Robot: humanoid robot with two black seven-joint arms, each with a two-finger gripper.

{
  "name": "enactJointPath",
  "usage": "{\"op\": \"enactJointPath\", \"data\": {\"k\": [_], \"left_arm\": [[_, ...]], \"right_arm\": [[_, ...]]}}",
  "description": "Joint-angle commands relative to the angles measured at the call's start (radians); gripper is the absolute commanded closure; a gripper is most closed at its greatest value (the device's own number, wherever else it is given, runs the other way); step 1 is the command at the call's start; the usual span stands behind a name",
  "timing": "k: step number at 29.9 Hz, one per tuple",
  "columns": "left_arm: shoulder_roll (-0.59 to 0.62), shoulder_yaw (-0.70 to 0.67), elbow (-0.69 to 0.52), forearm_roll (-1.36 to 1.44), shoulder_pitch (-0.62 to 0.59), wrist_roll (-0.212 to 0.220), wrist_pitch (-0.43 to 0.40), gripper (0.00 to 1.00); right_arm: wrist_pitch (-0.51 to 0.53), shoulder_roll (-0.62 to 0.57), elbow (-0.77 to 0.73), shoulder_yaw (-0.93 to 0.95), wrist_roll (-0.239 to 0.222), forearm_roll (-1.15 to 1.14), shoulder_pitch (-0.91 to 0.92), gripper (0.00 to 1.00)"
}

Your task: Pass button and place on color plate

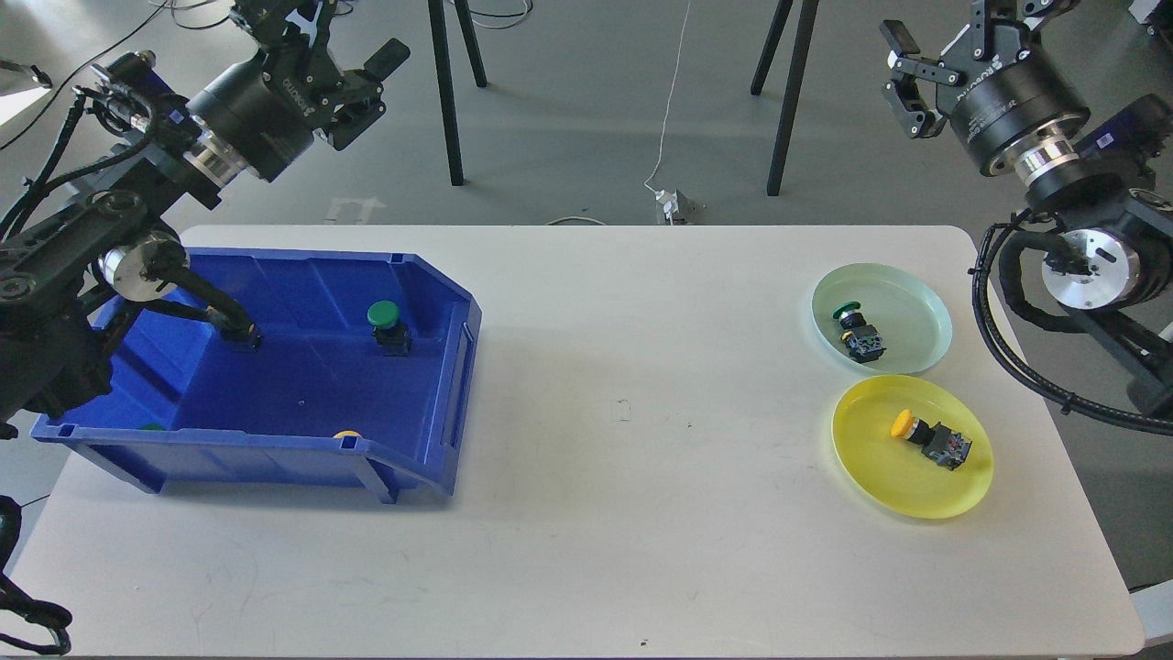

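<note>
A green-capped button [386,317] stands upright in the blue bin [446,403]. A yellow cap [346,434] and a green cap [151,426] peek over the bin's front wall. The pale green plate [912,298] holds a green button [854,327] on its side. The yellow plate [880,481] holds a yellow button [927,436] on its side. My left gripper [344,32] is raised high behind the bin, open and empty. My right gripper [944,27] is raised high behind the plates, open and empty, its fingertips partly cut off by the top edge.
The white table [632,477] spans the view between the bin on the left and the plates on the right. Black stand legs [446,101] and a white cable [667,119] are on the floor behind the table.
</note>
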Motion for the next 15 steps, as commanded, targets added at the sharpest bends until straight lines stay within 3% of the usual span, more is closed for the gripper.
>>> {"op": "enactJointPath", "data": {"k": [1, 3, 15], "left_arm": [[0.007, -0.003, 0.053, -0.058, 0.026, 0.0, 0.0, 0.06], [0.022, -0.004, 0.053, -0.067, 0.05, 0.0, 0.0, 0.06], [0.045, -0.038, 0.033, -0.098, 0.098, 0.0, 0.0, 0.06]], "right_arm": [[0.227, -0.034, 0.002, 0.026, 0.011, 0.053, -0.061, 0.04], [0.293, -0.031, 0.0, 0.043, 0.011, 0.056, -0.099, 0.02], [0.293, 0.04, -0.042, 0.078, 0.011, 0.082, -0.185, 0.02]]}}
